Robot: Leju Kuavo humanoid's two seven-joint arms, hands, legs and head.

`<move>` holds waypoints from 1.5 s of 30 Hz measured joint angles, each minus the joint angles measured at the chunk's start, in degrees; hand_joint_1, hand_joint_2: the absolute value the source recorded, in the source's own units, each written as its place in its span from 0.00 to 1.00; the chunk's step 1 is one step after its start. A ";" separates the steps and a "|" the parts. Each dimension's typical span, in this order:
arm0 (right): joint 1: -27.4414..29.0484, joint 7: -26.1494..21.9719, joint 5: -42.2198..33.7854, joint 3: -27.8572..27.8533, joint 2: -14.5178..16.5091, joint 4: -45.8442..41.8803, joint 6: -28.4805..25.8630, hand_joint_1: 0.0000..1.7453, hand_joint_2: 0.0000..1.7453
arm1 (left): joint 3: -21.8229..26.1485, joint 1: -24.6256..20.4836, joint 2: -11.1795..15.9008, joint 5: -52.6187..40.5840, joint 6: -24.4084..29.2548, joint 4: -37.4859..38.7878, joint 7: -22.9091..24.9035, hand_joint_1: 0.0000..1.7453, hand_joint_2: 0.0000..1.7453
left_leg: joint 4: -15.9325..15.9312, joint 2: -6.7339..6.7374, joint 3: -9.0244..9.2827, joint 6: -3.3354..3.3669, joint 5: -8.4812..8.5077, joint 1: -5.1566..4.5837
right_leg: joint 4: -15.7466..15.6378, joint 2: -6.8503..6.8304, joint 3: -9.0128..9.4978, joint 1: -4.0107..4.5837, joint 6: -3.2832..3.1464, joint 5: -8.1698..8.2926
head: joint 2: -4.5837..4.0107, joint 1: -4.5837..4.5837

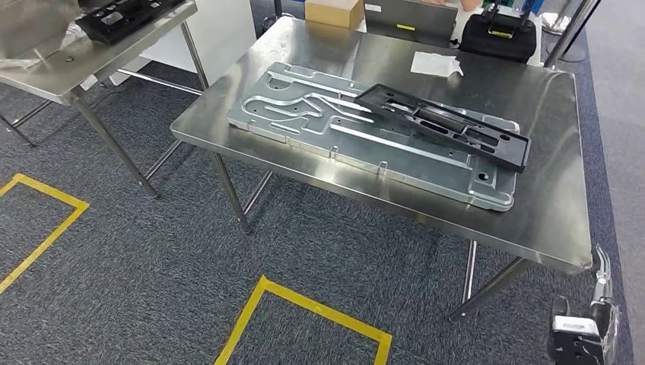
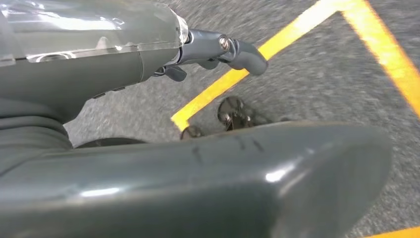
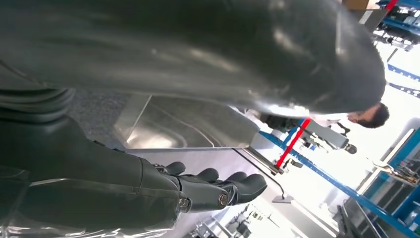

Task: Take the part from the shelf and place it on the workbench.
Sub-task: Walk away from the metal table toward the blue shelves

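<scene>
The black part [image 1: 445, 125], a long flat frame with cut-outs, lies on the silver machined plate [image 1: 365, 133] that rests on the steel workbench [image 1: 548, 152]; one end of the part overhangs the plate's far edge. No hand touches it. Behind the plate on the workbench sit a white paper [image 1: 436, 63], a cardboard box [image 1: 335, 11] and a black bag [image 1: 498, 34] with a yellow mark; no lettering on any of them can be read. A second steel table [image 1: 46, 76] stands beside the workbench and carries a black tray-like item [image 1: 125, 17]. Yellow tape lines [image 1: 304, 304] mark the grey carpet.

The left hand [image 2: 218, 49] hangs over the carpet and a yellow tape corner, its fingers loosely bent and holding nothing. The right hand [image 3: 218, 191] hangs beside the workbench edge, fingers stretched out, slightly apart and empty. A person [image 3: 369, 116] stands in the bright background near blue racking [image 3: 346, 191].
</scene>
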 joint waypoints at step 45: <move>-18.59 39.03 28.96 -2.05 -11.33 89.50 -9.69 0.00 0.00 | -2.38 0.29 -0.31 -6.31 10.34 -0.17 -5.63 0.00 0.00 | -6.91 3.38 8.03 1.83 0.87 0.58 | 4.98 -4.04 -3.10 0.64 2.82 -2.84 | 0.00 0.11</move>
